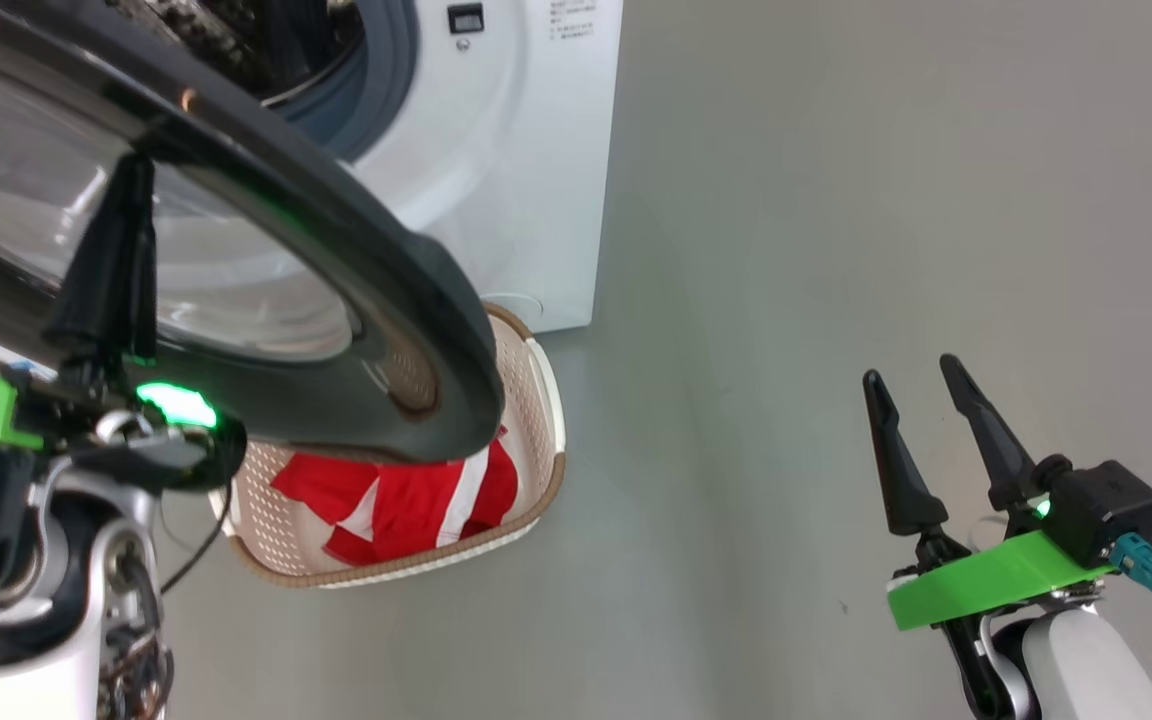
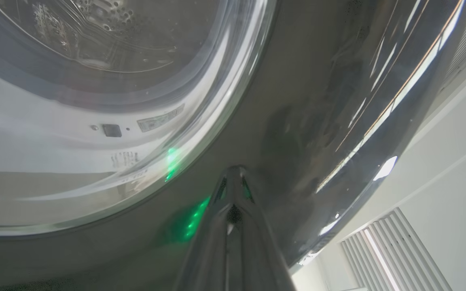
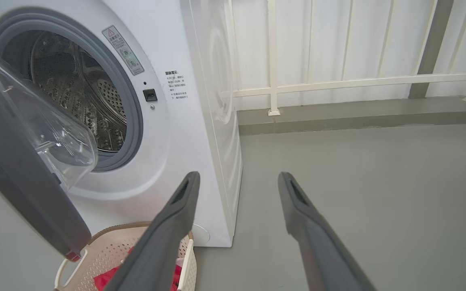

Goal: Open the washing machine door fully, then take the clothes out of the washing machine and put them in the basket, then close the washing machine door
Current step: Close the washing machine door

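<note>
The washing machine (image 1: 516,150) stands at the top of the head view. Its door (image 1: 386,270) is swung out, black rim and glass bowl hanging over the basket (image 1: 546,400). Red clothes (image 1: 406,500) with white stripes lie in the basket. My left gripper (image 1: 131,175) is shut with nothing in it. Its tips rest against the door's outer face, at the black rim (image 2: 318,101) in the left wrist view, where the gripper (image 2: 235,169) meets its own reflection. My right gripper (image 1: 911,372) hangs open over bare floor at the lower right. The right wrist view, past the gripper (image 3: 239,176), shows the door (image 3: 14,182), the steel drum (image 3: 75,93), basket (image 3: 107,250) and clothes (image 3: 103,279).
Grey floor (image 1: 836,250) stretches to the right of the machine. Behind it, the right wrist view shows a low kerb and a white railing (image 3: 338,83). The basket sits close against the machine's front, under the door.
</note>
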